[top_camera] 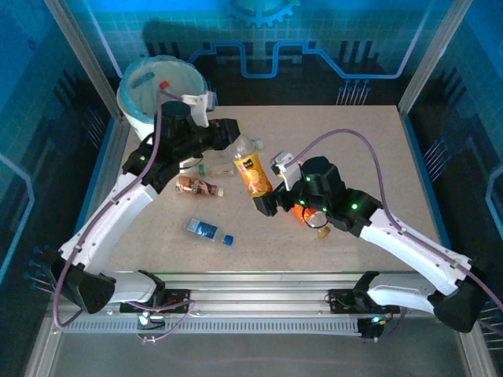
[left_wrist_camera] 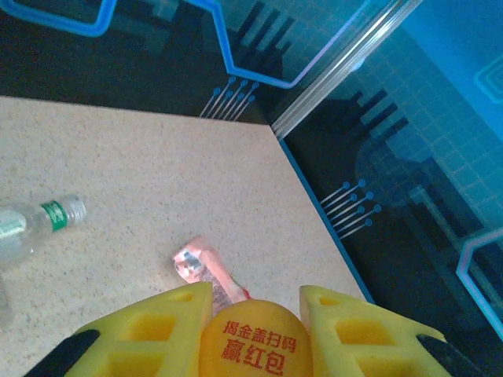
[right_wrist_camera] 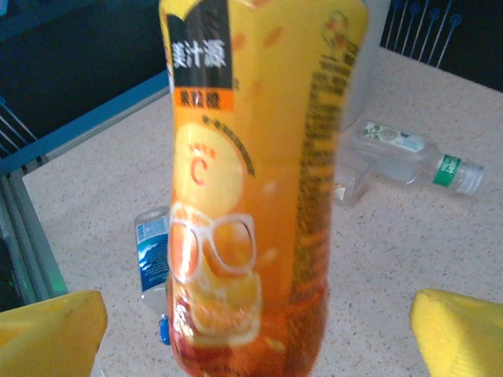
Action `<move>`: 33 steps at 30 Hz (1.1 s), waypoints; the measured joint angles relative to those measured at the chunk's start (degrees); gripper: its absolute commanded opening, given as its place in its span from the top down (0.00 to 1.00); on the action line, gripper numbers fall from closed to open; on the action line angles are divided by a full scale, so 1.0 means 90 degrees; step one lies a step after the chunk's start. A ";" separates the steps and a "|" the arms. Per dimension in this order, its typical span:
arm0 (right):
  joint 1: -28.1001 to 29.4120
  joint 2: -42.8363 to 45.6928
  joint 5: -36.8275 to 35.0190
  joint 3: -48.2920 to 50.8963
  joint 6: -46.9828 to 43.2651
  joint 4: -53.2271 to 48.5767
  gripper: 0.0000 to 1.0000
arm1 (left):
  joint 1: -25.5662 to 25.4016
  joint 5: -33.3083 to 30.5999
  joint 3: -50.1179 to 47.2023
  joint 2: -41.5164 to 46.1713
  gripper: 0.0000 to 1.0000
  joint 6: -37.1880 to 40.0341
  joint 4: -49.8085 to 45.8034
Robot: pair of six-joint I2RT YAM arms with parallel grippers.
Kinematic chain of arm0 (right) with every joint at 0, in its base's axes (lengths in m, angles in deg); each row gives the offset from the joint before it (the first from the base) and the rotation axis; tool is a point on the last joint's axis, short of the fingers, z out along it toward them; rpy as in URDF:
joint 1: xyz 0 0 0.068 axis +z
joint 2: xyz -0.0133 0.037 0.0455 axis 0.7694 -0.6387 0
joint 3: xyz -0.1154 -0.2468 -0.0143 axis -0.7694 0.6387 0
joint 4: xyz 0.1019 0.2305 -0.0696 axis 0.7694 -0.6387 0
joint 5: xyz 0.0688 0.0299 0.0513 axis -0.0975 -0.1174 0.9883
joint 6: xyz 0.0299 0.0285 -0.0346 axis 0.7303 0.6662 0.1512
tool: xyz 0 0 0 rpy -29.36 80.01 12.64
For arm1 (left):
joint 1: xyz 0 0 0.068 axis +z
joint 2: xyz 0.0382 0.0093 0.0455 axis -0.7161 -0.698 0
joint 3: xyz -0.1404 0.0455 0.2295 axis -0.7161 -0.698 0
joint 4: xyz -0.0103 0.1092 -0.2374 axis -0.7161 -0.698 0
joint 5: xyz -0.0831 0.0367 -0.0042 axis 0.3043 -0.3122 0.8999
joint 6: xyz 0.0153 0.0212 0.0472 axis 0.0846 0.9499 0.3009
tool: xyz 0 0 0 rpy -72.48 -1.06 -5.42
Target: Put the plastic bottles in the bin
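I have my left pincer clamped on the orange bottle at its cap, my right pincer standing wide either side of its lower end, clear bottle lying beyond, bin just behind the left pincer

bin: one
orange juice bottles: two, one held, one lying under the right arm
clear green-labelled bottles: two, one at 12 o'clock of the held juice bottle, one to its left
brown-labelled bottle: one, at its 9 o'clock
blue-labelled bottle: one, at its 7 o'clock
red-capped bottle inside the bin: one seen
pink scrap: one
small brown cap: one, on the juice bottle under the right arm
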 measured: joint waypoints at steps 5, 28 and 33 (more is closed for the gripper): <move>0.0000 0.0279 -0.0204 0.0000 0.0027 0.0061 0.00 | 0.0114 -0.0063 0.0389 0.0044 1.00 0.0172 -0.0117; 0.0002 0.0850 -0.0704 0.0007 0.0095 0.0056 0.00 | 0.1285 -0.0913 0.3347 -0.0012 1.00 0.1375 -0.0692; 0.0002 0.0959 -0.0777 0.0010 0.0095 0.0032 0.00 | 0.1846 -0.1435 0.4153 -0.0425 1.00 0.1957 -0.0843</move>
